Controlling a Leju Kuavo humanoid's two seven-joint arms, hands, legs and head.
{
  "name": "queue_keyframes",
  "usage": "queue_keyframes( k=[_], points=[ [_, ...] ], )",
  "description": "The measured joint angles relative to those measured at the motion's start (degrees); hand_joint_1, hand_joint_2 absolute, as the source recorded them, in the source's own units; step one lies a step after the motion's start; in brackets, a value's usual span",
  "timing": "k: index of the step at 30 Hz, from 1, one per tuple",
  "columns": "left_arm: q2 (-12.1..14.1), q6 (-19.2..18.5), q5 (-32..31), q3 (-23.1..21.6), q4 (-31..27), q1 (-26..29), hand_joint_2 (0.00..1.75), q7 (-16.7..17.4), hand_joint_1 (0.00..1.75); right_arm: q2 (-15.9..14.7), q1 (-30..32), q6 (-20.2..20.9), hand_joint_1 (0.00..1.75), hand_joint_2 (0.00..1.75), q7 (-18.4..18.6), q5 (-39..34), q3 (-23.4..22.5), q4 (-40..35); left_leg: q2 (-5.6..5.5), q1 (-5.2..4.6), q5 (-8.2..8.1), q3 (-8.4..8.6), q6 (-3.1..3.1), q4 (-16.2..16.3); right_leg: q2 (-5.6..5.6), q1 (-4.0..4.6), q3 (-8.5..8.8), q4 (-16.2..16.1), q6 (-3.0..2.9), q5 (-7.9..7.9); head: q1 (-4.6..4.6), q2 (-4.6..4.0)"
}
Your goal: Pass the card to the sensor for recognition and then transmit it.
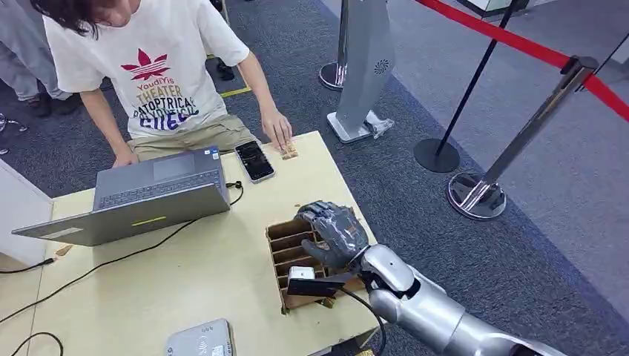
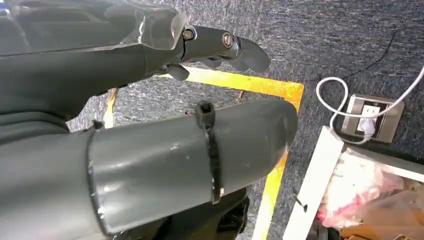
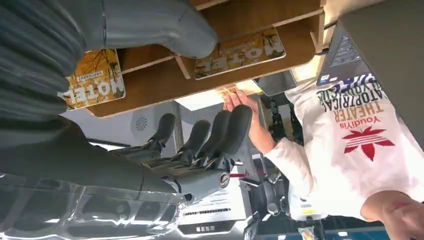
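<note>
Cards printed yellow with "MOTEL" (image 3: 239,52) stand in the slotted brown cardboard rack (image 1: 285,256) at the near right of the pale wooden table (image 1: 185,282). Right hand (image 1: 334,231) hovers over them, fingers (image 3: 220,131) apart, holding nothing. Thin, stiff, light (likely slick): pinch an exposed edge. Left hand (image 2: 220,47) hangs over the floor, fingers held loosely together, empty.

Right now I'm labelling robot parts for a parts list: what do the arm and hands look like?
The right arm is smooth silver metal with rounded joints and a thin black cable at the wrist. The right hand is grey with darker fingers. The left hand has a thick grey thumb ringed by a black cable tie.
</note>
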Motion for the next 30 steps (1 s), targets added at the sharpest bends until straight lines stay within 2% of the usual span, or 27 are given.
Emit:
queue_keyframes(
  k=[1, 11, 12, 13, 14, 16, 18, 19, 20, 22, 30],
  points=[
    [0.02, -0.04, 0.02, 0.02, 0.0, 0.01, 0.0, 0.0, 0.0, 0.02, -0.09, 0.2, 0.91, 1.75, -0.13, -0.35, 0.0, 0.2, 0.0, 0.0, 0.0, 0.0, 0.0, 0.0, 0.0, 0.0, 0.0, 0.0, 0.0, 0.0, 0.0, 0.0],
    [0.09, -0.09, 0.33, 0.09, 0.0, 0.05, 0.0, -0.15, 0.0, 0.09, -1.07, 0.51, 0.89, 1.75, -1.23, -1.66, 0.24, 2.23, 0.0, 0.0, 0.0, 0.0, 0.0, 0.0, 0.0, 0.0, 0.0, 0.0, 0.0, 0.0, 0.0, 0.0],
    [0.11, -0.09, 0.35, 0.09, 0.0, 0.05, 0.0, -0.18, 0.0, 0.09, -1.15, 0.51, 0.93, 1.75, -1.25, -1.73, 0.37, 2.38, 0.0, 0.0, 0.0, 0.0, 0.0, 0.0, 0.0, 0.0, 0.0, 0.0, 0.0, 0.0, 0.0, 0.0],
    [0.11, -0.07, 0.37, 0.11, 0.02, 0.05, 0.0, -0.2, 0.0, 0.09, -1.2, 0.51, 1.08, 1.75, -1.25, -1.79, 0.44, 2.52, 0.0, 0.0, 0.0, 0.0, 0.0, 0.0, 0.0, 0.0, 0.0, 0.0, 0.0, 0.0, 0.0, 0.0],
    [0.11, -0.04, 0.39, 0.11, 0.0, 0.06, 0.0, -0.28, 0.0, 0.09, -1.23, 0.51, 1.08, 1.75, -1.25, -2.05, 0.48, 2.67, 0.0, 0.0, 0.0, 0.0, 0.0, 0.0, 0.0, 0.0, 0.0, 0.0, 0.0, 0.0, 0.0, 0.0],
    [0.13, -0.02, 0.39, 0.11, 0.0, 0.06, 0.0, -0.42, 0.0, 0.09, -1.27, 0.51, 1.34, 1.75, -1.25, -2.41, 0.5, 2.87, 0.0, 0.0, 0.0, 0.0, 0.0, 0.0, 0.0, 0.0, 0.0, 0.0, 0.0, 0.0, 0.0, 0.0],
    [0.15, -0.02, 0.39, 0.11, 0.0, 0.08, 0.0, -0.5, 0.0, 0.09, -1.53, 0.51, 1.4, 1.75, -1.25, -2.41, 0.55, 3.0, 0.0, 0.0, 0.0, 0.02, 0.0, 0.0, 0.01, 0.0, 0.0, 0.0, 0.0, 0.0, 0.0, 0.0],
    [0.17, -0.02, 0.39, 0.11, 0.0, 0.08, 0.0, -0.52, 0.0, 0.09, -1.54, 0.51, 1.52, 1.75, -1.25, -2.41, 0.57, 3.08, 0.0, 0.0, 0.0, 0.01, 0.0, 0.0, 0.0, 0.0, 0.0, 0.0, 0.0, 0.0, 0.0, 0.0],
    [0.2, -0.02, 0.39, 0.11, 0.0, 0.11, 0.0, -0.52, 0.0, 0.09, -1.57, 0.51, 1.52, 1.75, -1.23, -2.41, 0.57, 3.19, 0.0, 0.0, 0.0, 0.01, 0.0, 0.0, 0.0, 0.0, 0.0, 0.0, 0.0, 0.0, 0.0, 0.0],
    [0.26, 0.0, 0.39, 0.11, 0.0, 0.19, 0.0, -0.55, 0.0, 0.09, -1.71, 0.49, 1.62, 1.75, -1.18, -2.47, 0.57, 3.28, 0.0, 0.0, 0.0, 0.01, 0.0, 0.0, 0.0, 0.0, 0.0, 0.0, 0.0, 0.0, 0.0, 0.0],
    [0.46, 0.0, 0.39, 0.11, 0.0, 0.39, 0.0, -0.63, 0.0, 0.09, -1.86, 0.51, 1.62, 1.75, -1.16, -2.47, 0.57, 3.39, 0.0, 0.0, 0.0, 0.01, 0.0, 0.0, 0.0, 0.0, 0.0, 0.0, 0.0, 0.0, 0.0, 0.0]
  ],
)
